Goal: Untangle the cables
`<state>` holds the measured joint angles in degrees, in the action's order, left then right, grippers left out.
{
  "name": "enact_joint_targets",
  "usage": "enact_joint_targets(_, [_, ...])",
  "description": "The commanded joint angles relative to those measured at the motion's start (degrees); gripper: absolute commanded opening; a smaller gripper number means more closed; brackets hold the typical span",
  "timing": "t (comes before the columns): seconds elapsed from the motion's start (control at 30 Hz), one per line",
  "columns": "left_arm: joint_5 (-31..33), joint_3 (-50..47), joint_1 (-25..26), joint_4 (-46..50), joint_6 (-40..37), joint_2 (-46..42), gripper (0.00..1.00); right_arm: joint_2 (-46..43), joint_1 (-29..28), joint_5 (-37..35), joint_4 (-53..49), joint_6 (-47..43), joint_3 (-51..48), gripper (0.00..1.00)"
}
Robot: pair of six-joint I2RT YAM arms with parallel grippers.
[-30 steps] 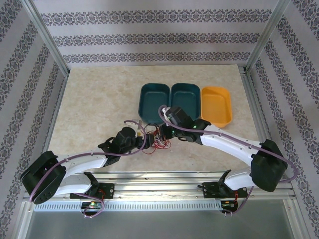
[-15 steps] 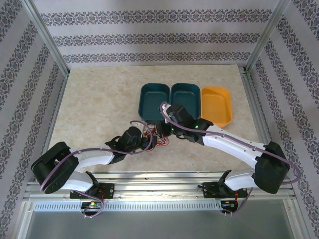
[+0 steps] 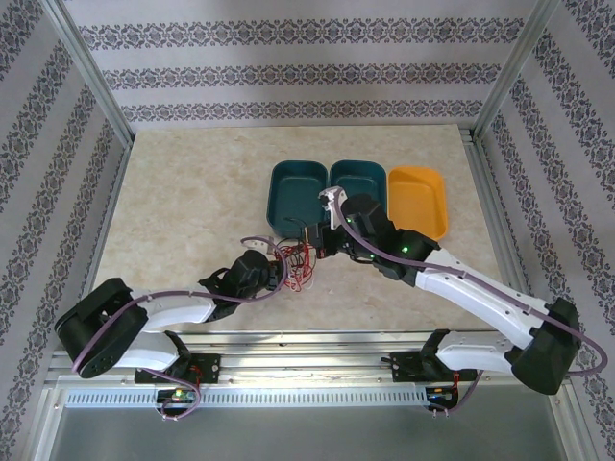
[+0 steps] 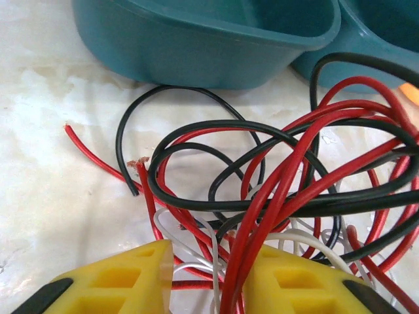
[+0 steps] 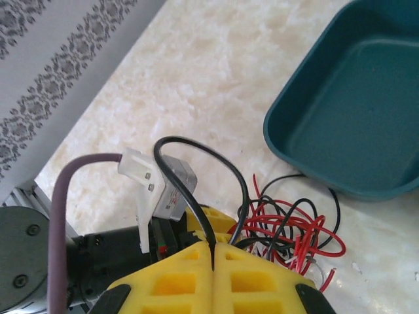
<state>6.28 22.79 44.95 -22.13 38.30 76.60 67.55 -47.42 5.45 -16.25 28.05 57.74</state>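
Closure is the news. Over the last second the left jaws have pushed into the cables (image 3: 300,261) and narrowed from wide to part-spread. They now straddle red and white strands without visibly squeezing them. The right jaws stay pressed together on a black cable (image 5: 171,138) and have risen almost straight up, so that cable arcs up clear of the heap. My reading is that one arm is about to anchor the knot while the other draws a strand out. The heap is still tangled. It lies on the counter (image 3: 183,211) just in front of the teal bin, between the two arms.

The cables are thin, glossy and plastic-sheathed, springy enough to hold open loops, and one red end looks cut and slightly frayed. The pads (image 4: 124,281) are matte yellow, moulded with rectangular pockets. The bin is smooth hard plastic with rounded corners and a rolled rim. The counter is pale and marbled, with a faint sheen.
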Motion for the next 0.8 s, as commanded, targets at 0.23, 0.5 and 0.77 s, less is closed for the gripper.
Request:
enact_joint_targets(0.23, [4.61,-1.86,0.65,4.68,2.40,-4.01,0.20,-7.40,-0.59,-6.36,-3.68,-4.14,3.53,0.00])
enact_joint_targets(0.5, [6.36,-1.98,0.65,9.40,2.90,-5.58,0.17,-11.88,-0.09,-8.43,-4.61,-5.32,5.49,0.00])
enact_joint_targets(0.77, [6.61,-2.56,0.64,11.35,2.89,-6.61,0.17,-13.39,0.27,-5.98,-3.96,-7.76,10.70,0.00])
